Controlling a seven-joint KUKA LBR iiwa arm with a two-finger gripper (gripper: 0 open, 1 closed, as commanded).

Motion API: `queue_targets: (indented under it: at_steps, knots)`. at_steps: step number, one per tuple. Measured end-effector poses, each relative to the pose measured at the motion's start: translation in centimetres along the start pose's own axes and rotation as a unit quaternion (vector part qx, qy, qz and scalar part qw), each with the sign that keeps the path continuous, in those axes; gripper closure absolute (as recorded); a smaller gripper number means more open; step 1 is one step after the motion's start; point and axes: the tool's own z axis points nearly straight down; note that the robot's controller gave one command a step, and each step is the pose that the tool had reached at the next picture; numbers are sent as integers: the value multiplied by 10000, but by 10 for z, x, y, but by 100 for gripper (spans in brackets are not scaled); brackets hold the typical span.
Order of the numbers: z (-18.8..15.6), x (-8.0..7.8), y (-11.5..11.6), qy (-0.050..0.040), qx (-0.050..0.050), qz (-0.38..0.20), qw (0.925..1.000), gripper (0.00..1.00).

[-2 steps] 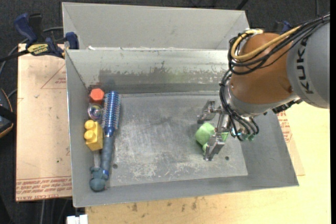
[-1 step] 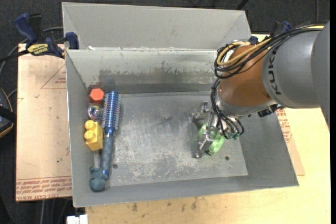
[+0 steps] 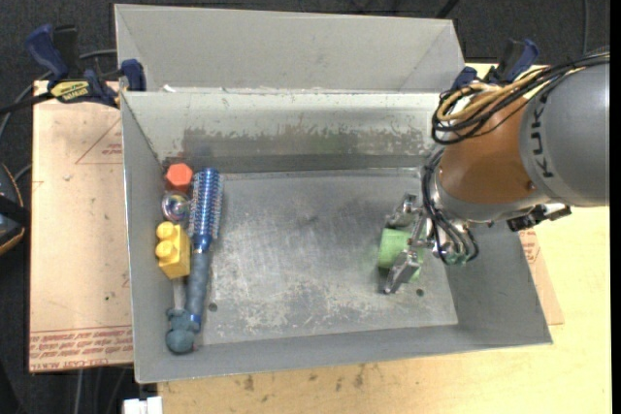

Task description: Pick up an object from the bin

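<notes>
In the grey bin the tool sits at a green piece; I cannot tell its grip; next, probably a firm lift.

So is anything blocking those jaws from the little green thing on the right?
Nothing visible. The jaws sit right at the green thing; the blue brush, yellow block and orange piece lie far off by the left wall.
</notes>
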Motion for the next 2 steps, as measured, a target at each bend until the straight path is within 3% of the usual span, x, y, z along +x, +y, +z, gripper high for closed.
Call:
queue_targets:
  at_steps: [1, 2]
  knots:
    - [-1, -1, 1, -21, 1, -9, 10000, 100]
    - [-141, -6, 2, -33, 2, -121, 9999, 100]
